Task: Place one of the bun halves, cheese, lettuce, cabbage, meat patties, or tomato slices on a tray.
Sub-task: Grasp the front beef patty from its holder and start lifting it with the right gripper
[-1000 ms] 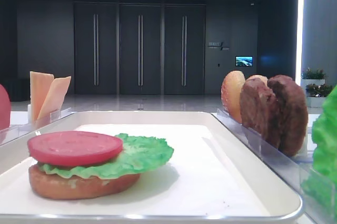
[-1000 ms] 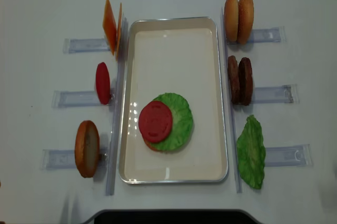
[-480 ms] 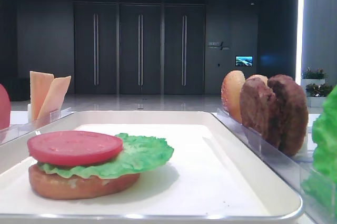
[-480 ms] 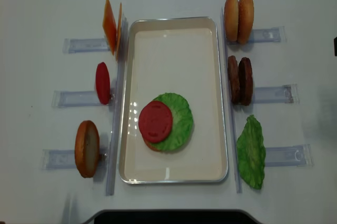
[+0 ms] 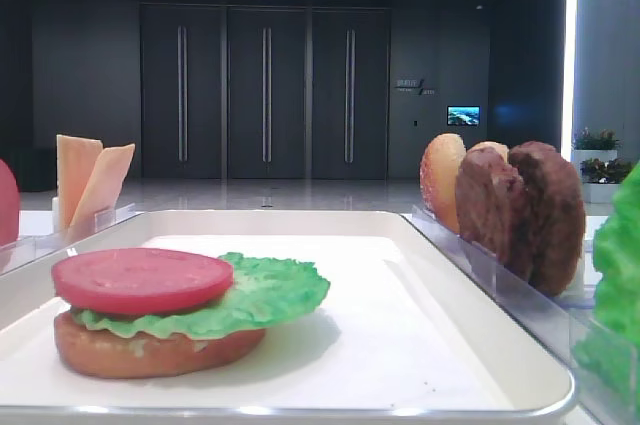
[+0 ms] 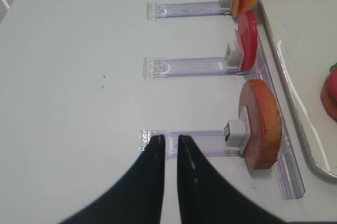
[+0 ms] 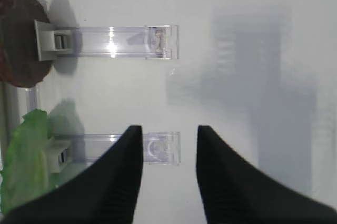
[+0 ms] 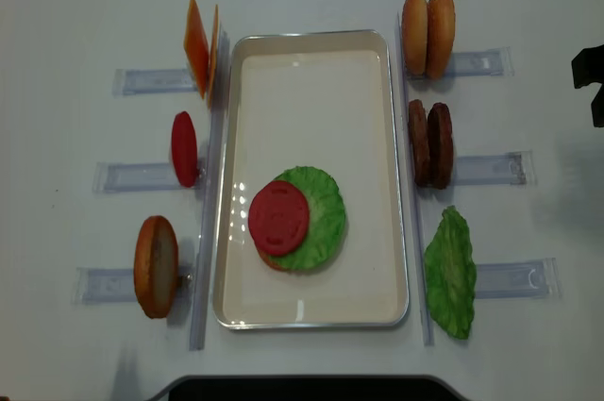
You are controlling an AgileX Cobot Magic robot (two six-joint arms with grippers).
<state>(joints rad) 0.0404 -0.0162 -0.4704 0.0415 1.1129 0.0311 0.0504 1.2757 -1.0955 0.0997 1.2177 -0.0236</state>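
On the cream tray (image 8: 311,42) lies a stack: a brown bun base (image 5: 150,350), lettuce (image 8: 326,212) and a tomato slice (image 8: 279,217) on top. Standing in clear holders are the cheese (image 8: 200,45), a tomato slice (image 8: 184,148) and a bun half (image 8: 156,266) on the left, two bun halves (image 8: 427,33), the meat patties (image 8: 429,144) and a lettuce leaf (image 8: 450,274) on the right. My left gripper (image 6: 170,137) hovers empty short of the bun half's holder, jaws nearly together. My right gripper (image 7: 169,127) is open and empty out to the right of the bun and patty holders.
Narrow clear plastic holders (image 8: 142,175) stick out from both long sides of the tray. A dark part of the right arm (image 8: 590,80) shows at the overhead view's right edge. The white table (image 8: 75,61) is bare beyond the holders.
A dark part of the right arm has come into the overhead view from the right edge. The food and the tray have not moved.
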